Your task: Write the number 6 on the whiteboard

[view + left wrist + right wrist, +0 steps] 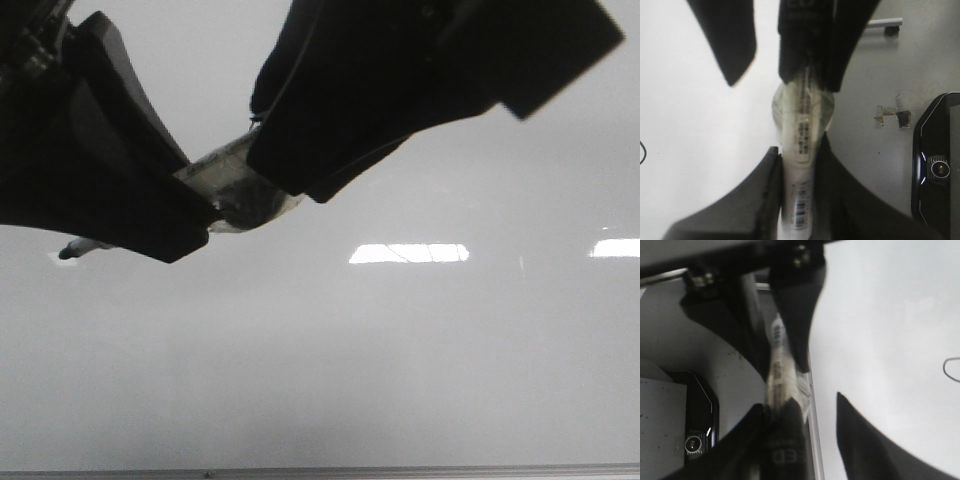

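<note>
Only a thin black curve of the number 6 (952,371) shows on the whiteboard (400,350). Above the whiteboard, the left gripper (799,165) pinches one marker while the right gripper (777,410) lets go of it (801,125), seemingly mid-handover.

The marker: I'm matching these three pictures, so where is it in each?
Front view: marker left of centre, between both dark grippers.
Left wrist view: marker runs down the centre.
Right wrist view: marker left of centre.
Shared landmark: the whiteboard, pale in every view.
</note>
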Robot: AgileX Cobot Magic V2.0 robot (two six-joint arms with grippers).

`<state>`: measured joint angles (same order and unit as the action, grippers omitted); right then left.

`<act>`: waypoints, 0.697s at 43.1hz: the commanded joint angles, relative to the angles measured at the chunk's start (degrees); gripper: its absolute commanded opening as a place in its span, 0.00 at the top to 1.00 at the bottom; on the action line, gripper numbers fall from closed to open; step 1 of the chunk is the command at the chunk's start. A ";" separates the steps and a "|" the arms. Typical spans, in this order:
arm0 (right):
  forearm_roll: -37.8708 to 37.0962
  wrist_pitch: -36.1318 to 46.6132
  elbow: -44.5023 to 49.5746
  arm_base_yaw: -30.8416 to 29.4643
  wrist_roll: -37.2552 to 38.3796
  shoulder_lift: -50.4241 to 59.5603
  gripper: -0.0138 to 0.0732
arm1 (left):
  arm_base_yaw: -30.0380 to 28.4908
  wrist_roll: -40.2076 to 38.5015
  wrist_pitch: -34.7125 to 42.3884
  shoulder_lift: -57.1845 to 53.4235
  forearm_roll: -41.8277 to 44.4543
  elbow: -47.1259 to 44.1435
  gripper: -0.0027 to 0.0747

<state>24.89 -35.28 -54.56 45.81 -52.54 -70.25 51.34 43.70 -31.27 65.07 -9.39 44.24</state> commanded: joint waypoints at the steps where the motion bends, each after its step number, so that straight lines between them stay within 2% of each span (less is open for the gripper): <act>1: 0.99 1.79 -0.85 -3.87 3.82 3.92 0.34 | -1.80 -1.01 1.03 -1.04 -0.54 2.03 0.86; 5: 0.99 1.87 2.97 -8.89 4.10 8.25 0.42 | -6.16 -1.11 -0.53 -1.62 -0.67 2.03 0.86; 10: 0.99 3.51 10.81 -15.73 6.83 16.79 0.53 | -15.06 -3.08 -1.12 -3.41 -0.88 2.03 0.86; 14: 0.99 5.36 16.74 -21.79 11.78 24.53 0.60 | -23.88 -5.89 -0.99 -5.20 -1.10 2.03 0.86; 21: 0.99 7.81 25.02 -31.47 21.98 38.36 0.79 | -41.82 -17.52 -0.76 -6.65 -1.10 2.03 0.86; 26: 0.99 7.94 28.00 -35.97 23.04 45.66 0.93 | -52.59 -21.08 0.01 -6.65 -1.81 1.68 0.86; 30: 0.99 7.94 29.00 -37.55 23.04 48.77 0.91 | -58.40 -21.08 3.46 -6.53 -3.40 0.08 0.86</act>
<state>25.14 -31.44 -24.94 9.62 -30.06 -23.52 -2.96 24.09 -33.58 59.49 -10.45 44.02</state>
